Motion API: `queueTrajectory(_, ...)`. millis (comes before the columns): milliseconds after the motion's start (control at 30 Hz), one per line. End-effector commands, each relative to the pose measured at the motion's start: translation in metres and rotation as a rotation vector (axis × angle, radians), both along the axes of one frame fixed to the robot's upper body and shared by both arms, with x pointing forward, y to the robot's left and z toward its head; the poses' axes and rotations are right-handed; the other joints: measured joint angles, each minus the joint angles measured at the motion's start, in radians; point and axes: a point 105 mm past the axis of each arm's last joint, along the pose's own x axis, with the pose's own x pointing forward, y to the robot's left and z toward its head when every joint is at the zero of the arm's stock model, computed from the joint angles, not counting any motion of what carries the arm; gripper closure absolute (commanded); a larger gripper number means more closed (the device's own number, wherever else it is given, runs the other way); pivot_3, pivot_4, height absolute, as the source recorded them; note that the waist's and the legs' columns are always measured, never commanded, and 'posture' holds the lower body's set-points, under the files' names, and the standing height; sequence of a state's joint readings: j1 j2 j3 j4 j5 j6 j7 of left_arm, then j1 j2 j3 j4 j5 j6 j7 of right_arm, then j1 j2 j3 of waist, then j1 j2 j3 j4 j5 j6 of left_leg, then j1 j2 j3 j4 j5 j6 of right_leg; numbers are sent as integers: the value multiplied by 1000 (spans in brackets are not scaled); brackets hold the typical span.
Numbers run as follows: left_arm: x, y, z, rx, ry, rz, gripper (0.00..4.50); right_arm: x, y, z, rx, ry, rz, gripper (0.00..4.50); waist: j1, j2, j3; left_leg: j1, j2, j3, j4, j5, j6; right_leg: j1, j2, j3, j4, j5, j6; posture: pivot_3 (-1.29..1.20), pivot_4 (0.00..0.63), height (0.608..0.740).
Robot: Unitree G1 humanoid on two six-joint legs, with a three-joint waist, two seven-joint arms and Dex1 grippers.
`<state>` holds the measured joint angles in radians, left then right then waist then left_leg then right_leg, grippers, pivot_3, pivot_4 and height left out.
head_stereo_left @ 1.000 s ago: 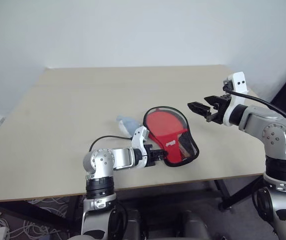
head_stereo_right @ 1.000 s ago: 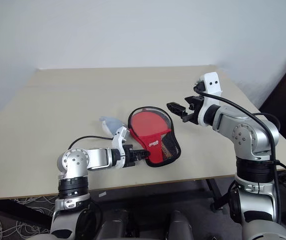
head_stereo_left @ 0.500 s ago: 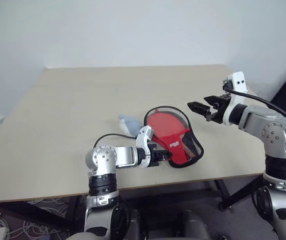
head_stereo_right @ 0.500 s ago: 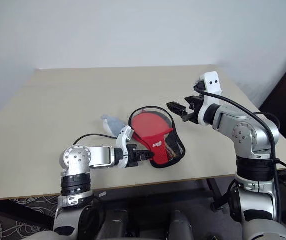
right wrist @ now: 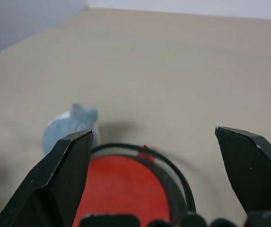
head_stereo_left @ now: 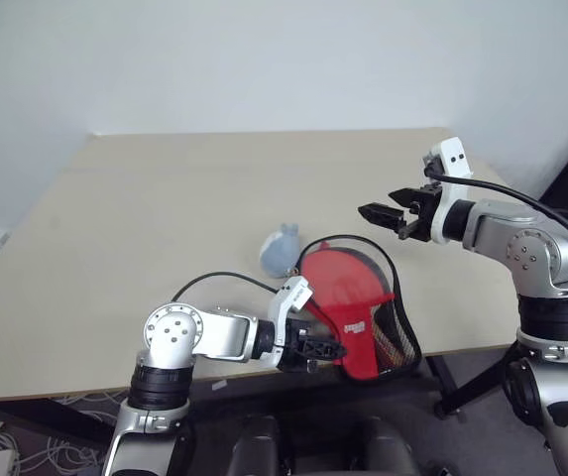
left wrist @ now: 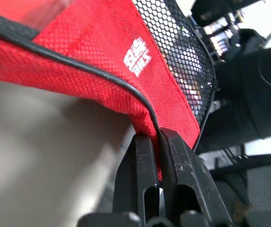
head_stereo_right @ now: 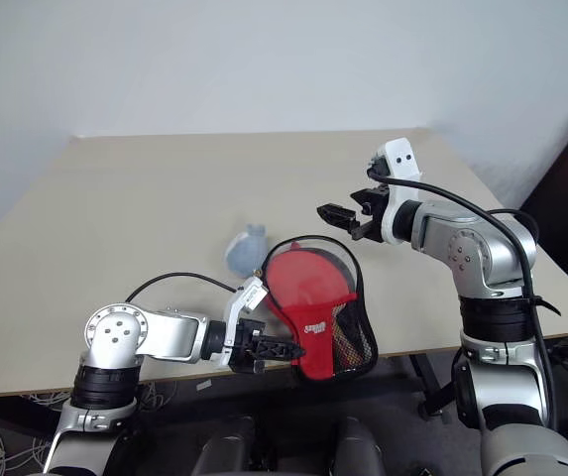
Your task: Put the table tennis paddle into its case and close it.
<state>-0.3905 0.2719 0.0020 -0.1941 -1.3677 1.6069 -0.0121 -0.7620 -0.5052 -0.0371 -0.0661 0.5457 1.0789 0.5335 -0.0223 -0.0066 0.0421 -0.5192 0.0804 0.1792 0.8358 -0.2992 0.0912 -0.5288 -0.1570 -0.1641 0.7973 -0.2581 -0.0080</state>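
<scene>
The left gripper (head_stereo_right: 282,349) has its fingers pinched on the narrow end of the red case (head_stereo_right: 313,309), tilting it up at the near edge of the bench (head_stereo_right: 115,198), likely to steady it. The right gripper (head_stereo_right: 335,218) hovers above, fingers spread, empty. The paddle's red face (right wrist: 121,187) shows inside.

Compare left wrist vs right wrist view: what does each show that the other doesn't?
Left wrist: the left gripper shut on the case's red fabric edge at its black trim, plus the white logo and black mesh pocket.
Right wrist: the right gripper open above the table, and a small grey-blue lump lying beside the case's rounded end.
Both: the red case.
</scene>
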Motion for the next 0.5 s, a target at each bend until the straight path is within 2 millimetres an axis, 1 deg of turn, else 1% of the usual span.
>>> queueTrajectory(33,-8,-8,14,-39,-33,-54,4482,2,6,19,12,-70,26,0,0,0,0,0,0,0,0,0,0,0,0,0,0,0,0,0,0,654)
queueTrajectory(233,-10,-10,11,-34,-15,-22,4482,2,9,17,10,-65,39,0,0,0,0,0,0,1,0,0,0,1,1,0,0,0,0,0,0,654)
queueTrajectory(333,-10,-6,9,-18,-4,-5,3757,4,9,19,11,-71,41,0,0,0,0,0,0,1,0,0,0,1,1,0,0,0,0,0,0,654)
queueTrajectory(500,-13,9,3,39,15,13,2046,6,9,20,11,-79,45,0,0,0,0,0,0,1,0,0,0,-1,1,1,0,0,0,0,0,654)
